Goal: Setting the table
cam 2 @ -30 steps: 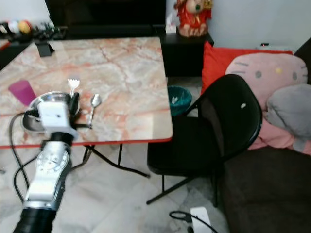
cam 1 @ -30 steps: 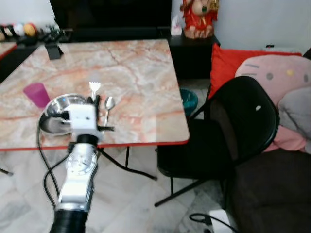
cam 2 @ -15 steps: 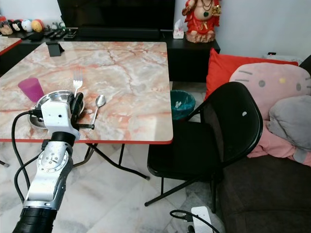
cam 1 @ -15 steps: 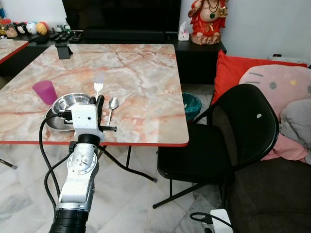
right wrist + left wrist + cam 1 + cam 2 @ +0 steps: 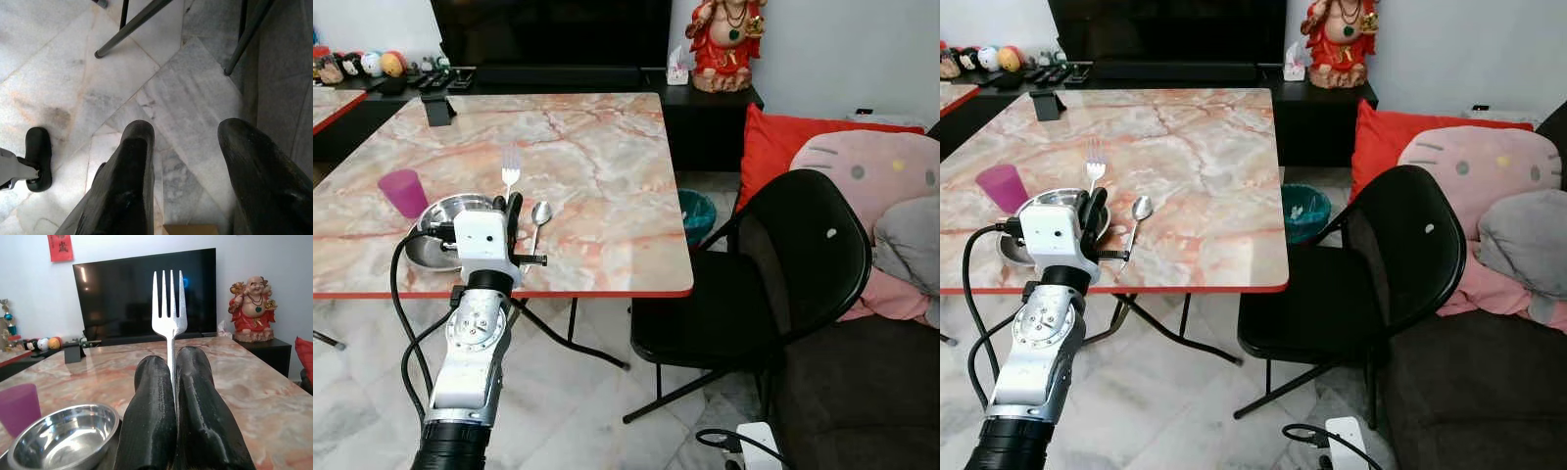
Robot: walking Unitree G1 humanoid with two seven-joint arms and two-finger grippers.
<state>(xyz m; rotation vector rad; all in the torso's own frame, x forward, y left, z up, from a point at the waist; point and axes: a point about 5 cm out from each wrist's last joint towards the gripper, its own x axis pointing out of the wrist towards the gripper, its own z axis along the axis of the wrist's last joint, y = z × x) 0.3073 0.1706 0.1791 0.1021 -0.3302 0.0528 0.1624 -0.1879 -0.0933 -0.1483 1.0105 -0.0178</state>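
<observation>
My left gripper (image 5: 514,204) is shut on a silver fork (image 5: 511,164), held upright with its tines up, above the near edge of the marble table (image 5: 597,166). The left wrist view shows the fork (image 5: 169,308) clamped between both black fingers (image 5: 200,406). A steel bowl (image 5: 450,211) on a plate lies just left of the gripper, and a spoon (image 5: 538,217) lies just right of it. A purple cup (image 5: 403,192) stands left of the bowl. My right gripper (image 5: 188,142) hangs open over the tiled floor.
A black folding chair (image 5: 773,284) stands at the table's right side. A couch with a red cushion (image 5: 783,142) and pink plush pillow (image 5: 871,171) is further right. A small teal bin (image 5: 697,208) sits by the table's far right corner. A black stand (image 5: 437,108) rests at the table's back left.
The camera has steadied and shifted slightly. The left gripper keeps hold of the fork in about the same place beside the bowl.
</observation>
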